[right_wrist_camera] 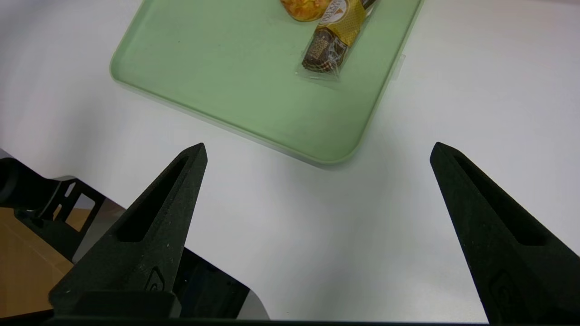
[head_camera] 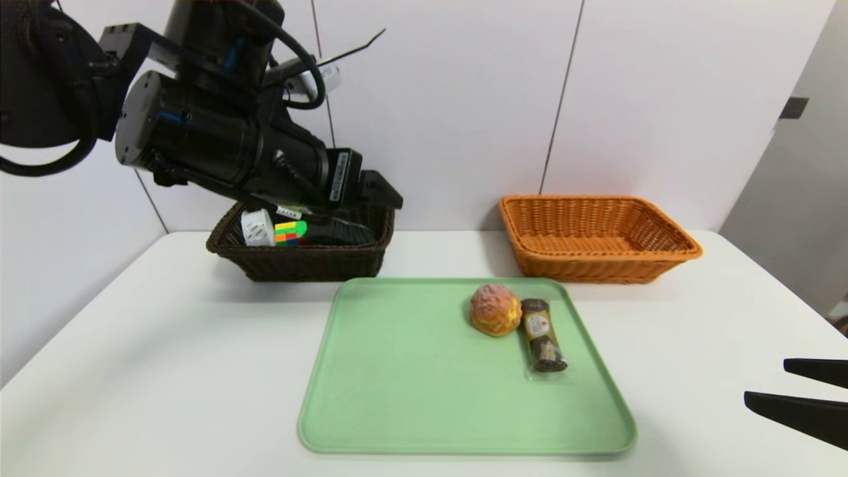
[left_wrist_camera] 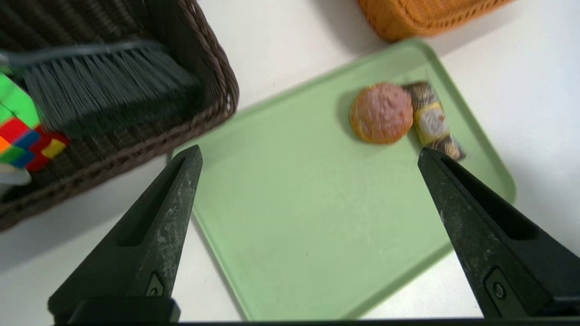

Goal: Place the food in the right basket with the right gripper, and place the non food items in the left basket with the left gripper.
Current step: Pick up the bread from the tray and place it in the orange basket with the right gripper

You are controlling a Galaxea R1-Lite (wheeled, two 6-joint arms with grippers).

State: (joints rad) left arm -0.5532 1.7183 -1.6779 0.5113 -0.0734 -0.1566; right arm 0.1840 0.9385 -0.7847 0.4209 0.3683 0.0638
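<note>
A green tray [head_camera: 411,397] lies on the white worktop [head_camera: 132,371]. Two foods sit on the tray, toward its far right part. The round bun [head_camera: 495,309] is bumpy, pink on top and orange at the sides. Just to its right, touching it, lies the long brown snack [head_camera: 542,334] in a clear wrapper with a yellow label. The snack lies flat. Its long way runs from the far side of the tray toward the near side, and its near end leans a little to the right.

Behind the tray are two baskets, well apart. The orange basket [head_camera: 596,238] stands on the right. The dark brown basket [head_camera: 305,255] stands on the left. Inside the dark one are the white spool [head_camera: 257,227], the color cube [head_camera: 289,233] and the brush [left_wrist_camera: 104,86]. The brush lies on its side with its black bristles pointing toward the basket's front wall.

The left gripper [left_wrist_camera: 308,158] hangs in the air above the worktop, near the front of the dark basket and the tray's far left corner. It is wide open and holds nothing.

The right gripper [right_wrist_camera: 317,154] hangs over the worktop beside the tray's near right corner. It too is wide open and holds nothing.
</note>
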